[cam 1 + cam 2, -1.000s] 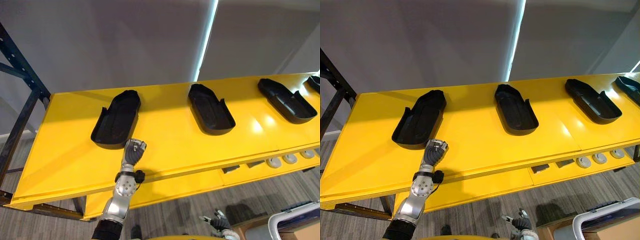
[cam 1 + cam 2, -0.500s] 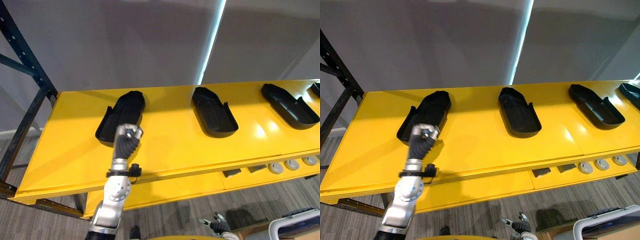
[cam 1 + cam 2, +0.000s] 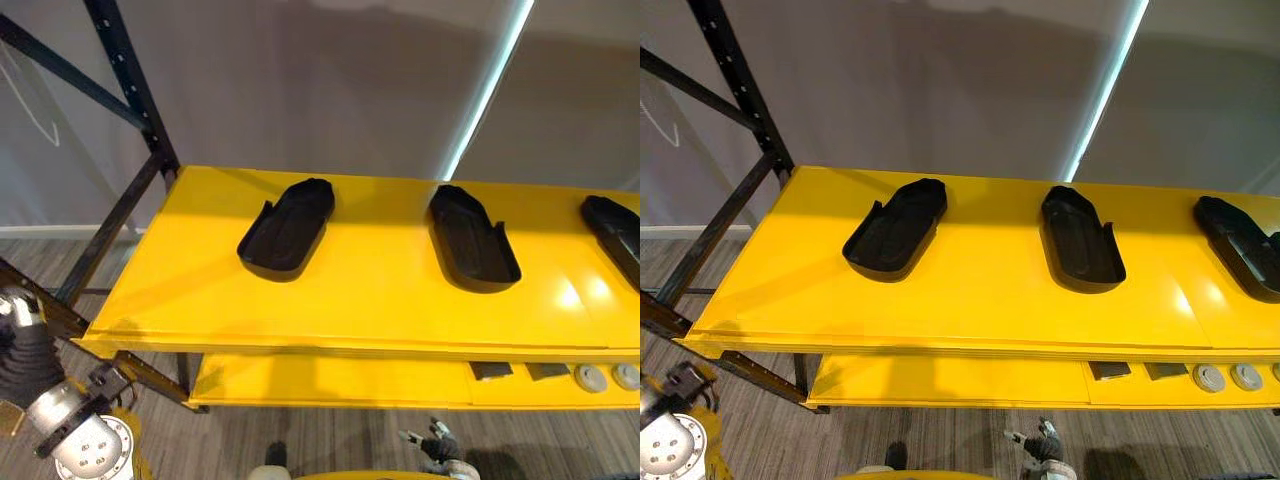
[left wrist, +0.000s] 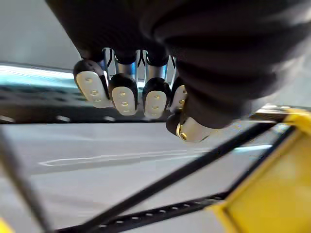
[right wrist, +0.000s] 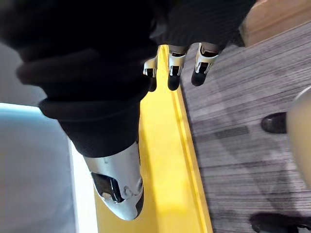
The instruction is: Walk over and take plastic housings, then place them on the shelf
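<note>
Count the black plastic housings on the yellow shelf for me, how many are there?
3. The left housing lies near the yellow shelf's left end, the middle housing beside it, and the right housing at the picture's right edge, cut off. More may lie past that edge.

Loaded yellow shelf (image 3: 380,295)
Black left housing (image 3: 288,228), middle housing (image 3: 473,238) and right housing (image 3: 1238,245) are lying hollow-side up.

A bright strip of light (image 3: 488,90) on the grey wall (image 3: 300,90) leaves glare at the right of the yellow shelf (image 3: 568,296).
</note>
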Tool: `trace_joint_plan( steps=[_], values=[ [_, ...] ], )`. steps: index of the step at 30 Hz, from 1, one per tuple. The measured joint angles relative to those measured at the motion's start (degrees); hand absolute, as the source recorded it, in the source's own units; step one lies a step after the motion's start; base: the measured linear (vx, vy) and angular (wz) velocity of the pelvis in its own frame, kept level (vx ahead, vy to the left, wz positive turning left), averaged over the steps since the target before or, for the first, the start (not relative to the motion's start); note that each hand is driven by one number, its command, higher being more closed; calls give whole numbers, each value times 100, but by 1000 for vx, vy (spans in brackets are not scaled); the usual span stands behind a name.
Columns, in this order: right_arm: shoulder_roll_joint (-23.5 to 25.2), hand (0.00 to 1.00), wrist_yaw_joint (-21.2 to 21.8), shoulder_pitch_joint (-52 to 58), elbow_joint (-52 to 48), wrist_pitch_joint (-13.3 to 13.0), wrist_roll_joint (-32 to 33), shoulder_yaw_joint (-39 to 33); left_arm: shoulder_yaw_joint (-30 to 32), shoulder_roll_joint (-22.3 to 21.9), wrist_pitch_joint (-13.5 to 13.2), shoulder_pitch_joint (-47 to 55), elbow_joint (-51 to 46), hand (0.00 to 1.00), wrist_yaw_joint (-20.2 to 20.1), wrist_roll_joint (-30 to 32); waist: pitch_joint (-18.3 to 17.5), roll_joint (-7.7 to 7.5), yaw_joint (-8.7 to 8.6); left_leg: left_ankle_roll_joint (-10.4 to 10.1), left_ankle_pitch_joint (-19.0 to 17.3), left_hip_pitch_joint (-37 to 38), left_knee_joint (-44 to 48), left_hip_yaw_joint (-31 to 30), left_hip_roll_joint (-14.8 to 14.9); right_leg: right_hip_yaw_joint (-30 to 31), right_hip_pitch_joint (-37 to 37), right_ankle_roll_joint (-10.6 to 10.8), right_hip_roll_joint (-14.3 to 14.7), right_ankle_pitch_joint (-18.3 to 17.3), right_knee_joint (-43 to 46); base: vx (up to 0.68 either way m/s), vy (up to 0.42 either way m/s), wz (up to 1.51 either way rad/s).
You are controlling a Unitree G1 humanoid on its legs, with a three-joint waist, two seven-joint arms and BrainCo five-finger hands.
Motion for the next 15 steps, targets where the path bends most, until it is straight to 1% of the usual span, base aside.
trace_joint_plan(
  steps=[1,2,3,4,5,6,7,8,9,12,15],
  values=[
    [2,0,-4,-4,-19,17,-11,8,-12,-24,94,9,264,100,-85,-5,4,1,5,22,-33,-8,53,0,-16,-14,-4,-11,-8,-31,37,-89,10,17],
    [6,0,-13,-17,-83,47,-51,13,-51,-64,307,20,966,100,-268,-23,5,-23,2,34,-72,-4,143,2,-25,-74,-8,-60,-29,-127,81,-43,5,11],
    [4,0,-18,-21,-89,65,-56,12,-96,-80,381,26,1227,100,-352,-29,8,-42,0,35,-72,7,154,7,-26,-84,-10,-24,-34,-163,99,-14,-5,10],
    [1,0,-24,-26,-92,75,-57,11,-164,-109,482,27,1606,0,-461,-39,15,-72,1,40,-73,13,208,20,-24,-85,-30,-38,-38,-169,126,0,0,0],
    [10,0,-26,-19,-108,99,-56,11,-263,-118,609,27,2283,0,-614,-78,32,-111,1,41,-90,-19,308,26,-31,-84,-35,-46,-90,-167,168,31,17,-1],
    [10,0,-26,-10,-112,109,-56,11,-314,-119,671,25,2549,0,-674,-121,25,-122,-5,43,-102,-20,345,30,-39,-84,-32,-18,-105,-162,193,31,29,-1],
    [7,0,-26,28,-149,114,-52,7,-488,-128,771,-2,3024,0,-769,-131,23,-127,-12,51,-159,-20,423,38,-54,-83,-13,3,-135,-181,230,0,0,0],
    [3,0,-28,38,-152,114,-53,5,-556,-151,827,-29,3213,0,-829,-127,25,-124,-12,74,-199,-29,471,40,-54,-83,0,8,-149,-186,230,35,13,-1],
    [5,0,-28,54,-152,115,-50,3,-717,-197,888,-130,3657,0,-897,-105,29,-99,-10,61,-277,-86,610,51,-56,-76,4,24,-158,-198,229,0,0,0],
    [9,0,-29,54,-152,119,-35,-10,-722,-286,942,-347,4272,0,-977,-78,37,-57,-11,75,-426,-122,806,128,-58,2,13,40,-159,-215,229,30,10,-13],
    [8,0,-36,67,-148,119,-30,-64,-741,-273,944,-536,4612,0,-977,29,41,-15,-19,90,-524,-141,919,178,-75,62,18,69,-176,-241,227,51,14,-12]
  ],
)
